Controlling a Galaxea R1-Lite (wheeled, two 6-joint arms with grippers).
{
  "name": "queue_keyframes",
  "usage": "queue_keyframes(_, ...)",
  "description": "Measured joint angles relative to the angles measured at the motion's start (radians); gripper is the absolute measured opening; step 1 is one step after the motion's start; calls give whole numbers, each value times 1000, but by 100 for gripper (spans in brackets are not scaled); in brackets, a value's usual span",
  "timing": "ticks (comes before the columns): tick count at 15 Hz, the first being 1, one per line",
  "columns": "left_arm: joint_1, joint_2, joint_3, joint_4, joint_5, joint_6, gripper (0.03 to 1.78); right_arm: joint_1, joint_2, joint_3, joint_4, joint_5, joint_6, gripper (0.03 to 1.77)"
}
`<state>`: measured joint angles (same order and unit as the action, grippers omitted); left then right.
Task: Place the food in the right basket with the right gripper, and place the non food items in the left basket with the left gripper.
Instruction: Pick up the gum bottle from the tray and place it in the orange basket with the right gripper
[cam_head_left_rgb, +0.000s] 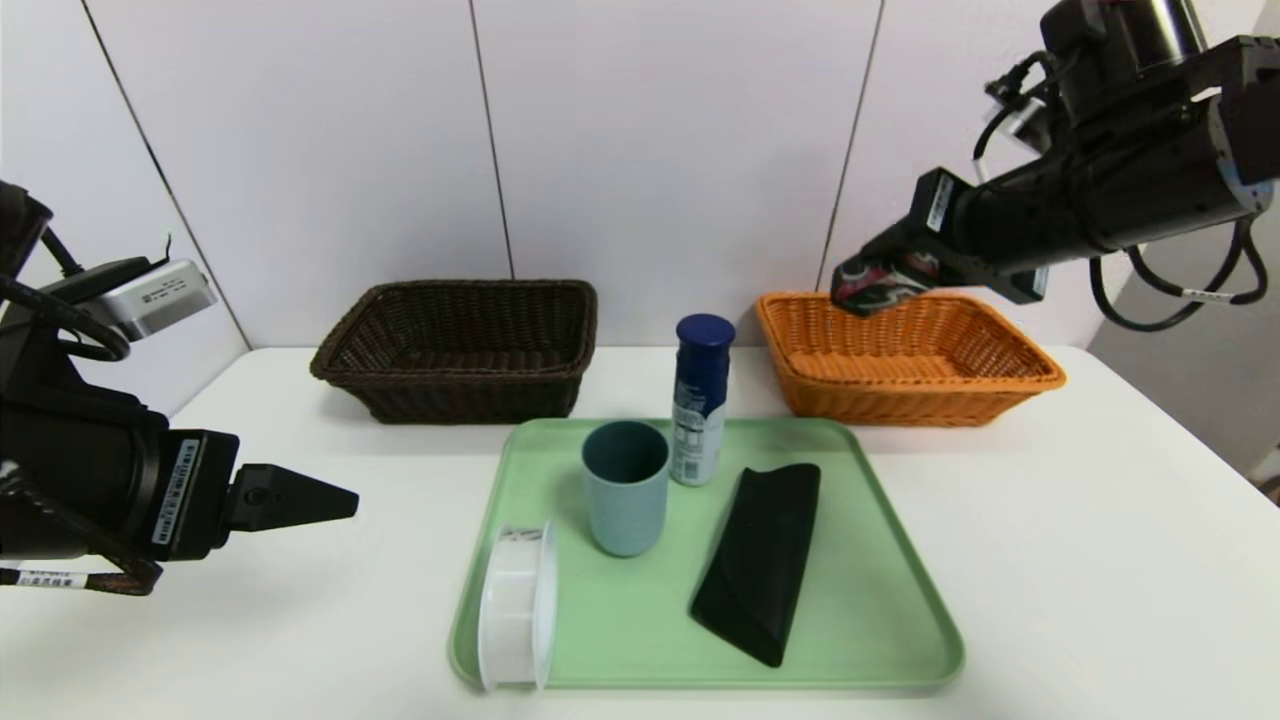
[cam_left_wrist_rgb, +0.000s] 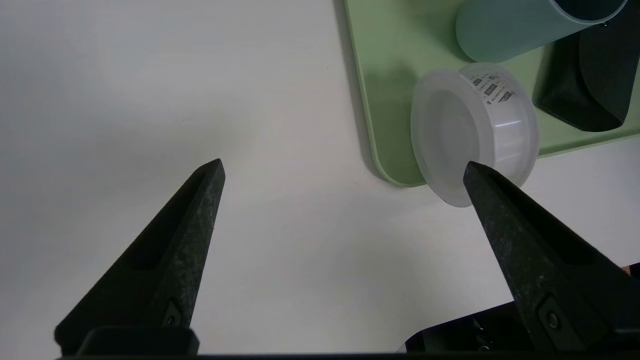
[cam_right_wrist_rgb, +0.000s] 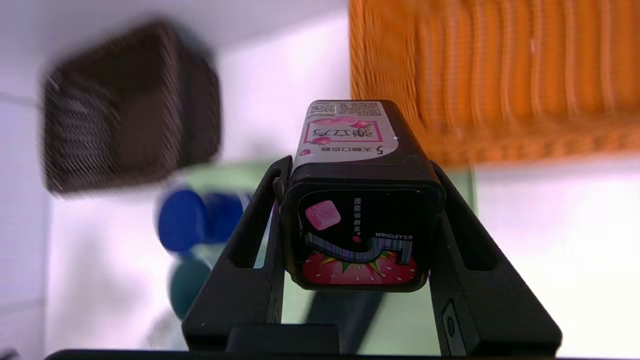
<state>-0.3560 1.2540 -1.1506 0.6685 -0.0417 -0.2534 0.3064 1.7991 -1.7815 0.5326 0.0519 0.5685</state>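
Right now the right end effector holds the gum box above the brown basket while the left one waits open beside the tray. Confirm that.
Not quite. The right end effector holds the gum box above the orange basket, not the brown basket, as the head view shows. The left end effector does wait open beside the tray.

A white table (cam_head_left_rgb: 1100, 520) is set against a pale panelled wall (cam_head_left_rgb: 660, 150), which is divided by thin dark vertical seams.
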Motion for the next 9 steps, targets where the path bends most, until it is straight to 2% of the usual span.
queue_keyframes(7, 0, 3, -3, -9, 2, 0, 169, -106, 195, -9, -211, -8, 64, 78)
queue_keyframes(9, 0, 6, -4, -9, 2, 0, 169, -124, 251, -13, -224, -9, 66, 78)
